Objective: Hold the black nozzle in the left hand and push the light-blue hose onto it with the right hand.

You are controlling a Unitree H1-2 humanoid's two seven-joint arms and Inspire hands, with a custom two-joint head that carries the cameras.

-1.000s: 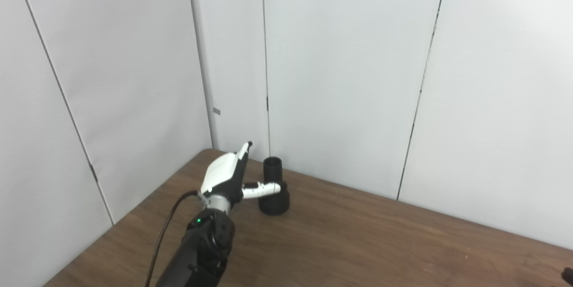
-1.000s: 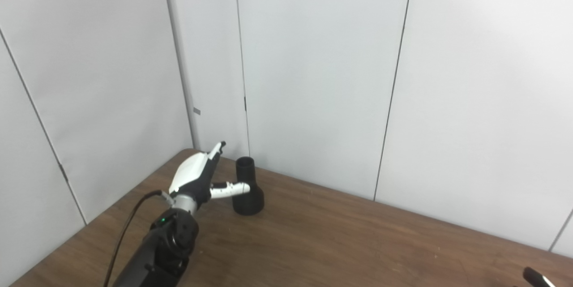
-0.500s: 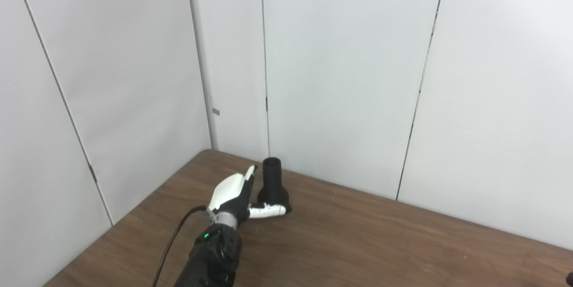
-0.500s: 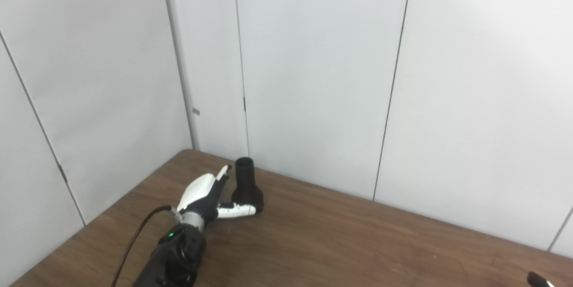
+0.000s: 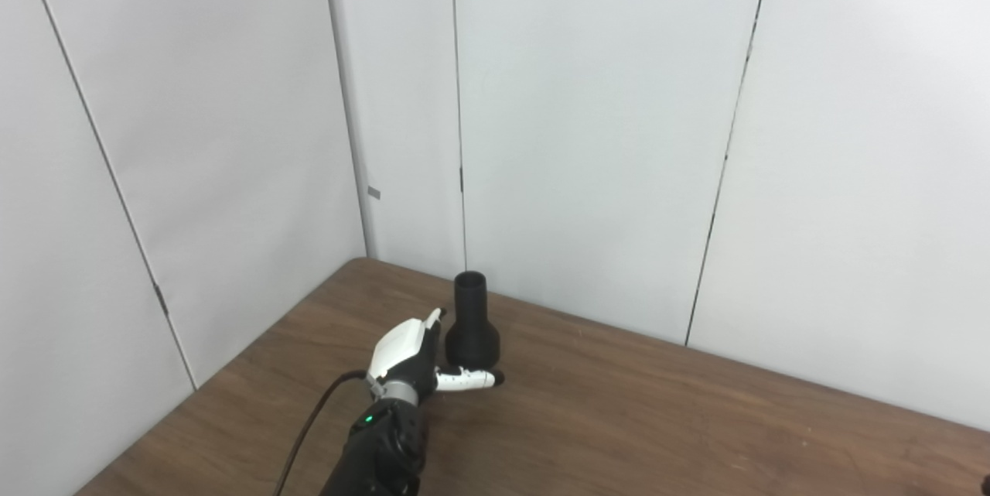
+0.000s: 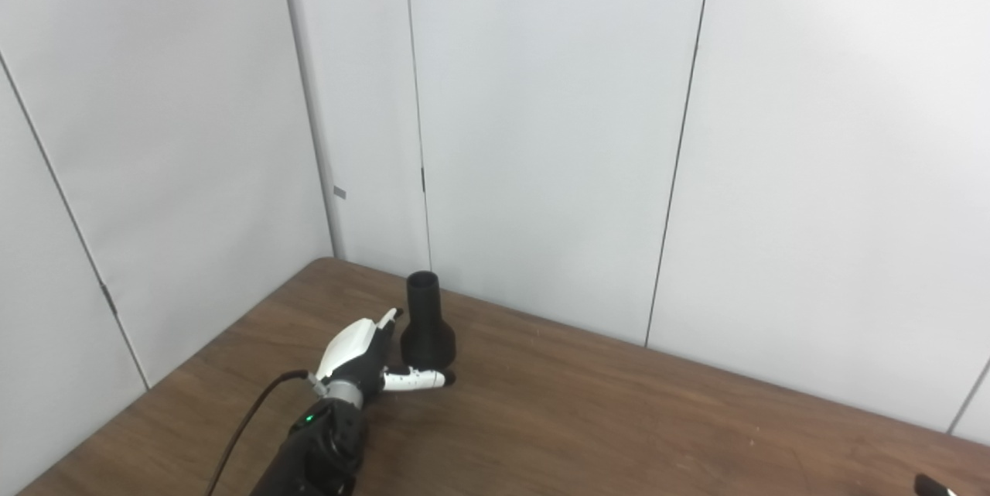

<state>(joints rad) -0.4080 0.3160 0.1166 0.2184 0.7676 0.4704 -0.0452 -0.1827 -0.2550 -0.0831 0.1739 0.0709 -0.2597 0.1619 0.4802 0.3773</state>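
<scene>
One upright nozzle (image 5: 472, 322), mouth up.

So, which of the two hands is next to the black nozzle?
The left hand, open, with its thumb in front of the upright black nozzle. Of the right hand only a tip shows, in the bottom right corner, far from it.

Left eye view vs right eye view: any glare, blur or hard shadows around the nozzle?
Left eye view: even, diffuse light, no glare; black nozzle reads as a dark silhouette with little surface detail; left hand sharp. Right eye view: same soft light, only a faint shadow on the table; no motion blur.
</scene>
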